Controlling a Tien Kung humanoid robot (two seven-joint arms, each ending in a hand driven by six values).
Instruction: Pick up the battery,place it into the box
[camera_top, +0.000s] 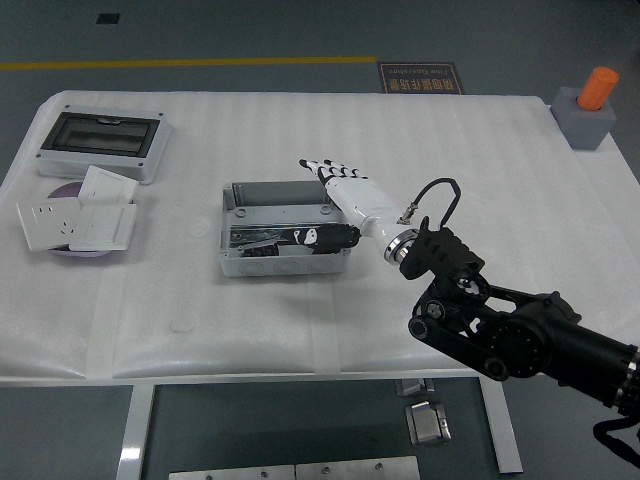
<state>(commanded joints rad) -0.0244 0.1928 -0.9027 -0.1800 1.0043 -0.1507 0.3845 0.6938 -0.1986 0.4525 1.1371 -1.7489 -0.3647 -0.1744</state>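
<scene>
The grey open box (284, 266) stands at the middle of the table. My right hand (322, 202), white with black fingertips, reaches in from the right and hovers over the box's right half. Its fingers (325, 168) are spread wide and hold nothing; the thumb points down into the box. A dark flat object, apparently the battery (268, 237), lies inside the box just left of the thumb. The thumb and the box wall partly hide it. The left arm is out of view.
A grey enclosure with a dark window (100, 141) sits at the far left. White switch plates (75, 221) lie on a purple dish in front of it. A grey block with an orange cylinder (590, 106) stands at the far right corner.
</scene>
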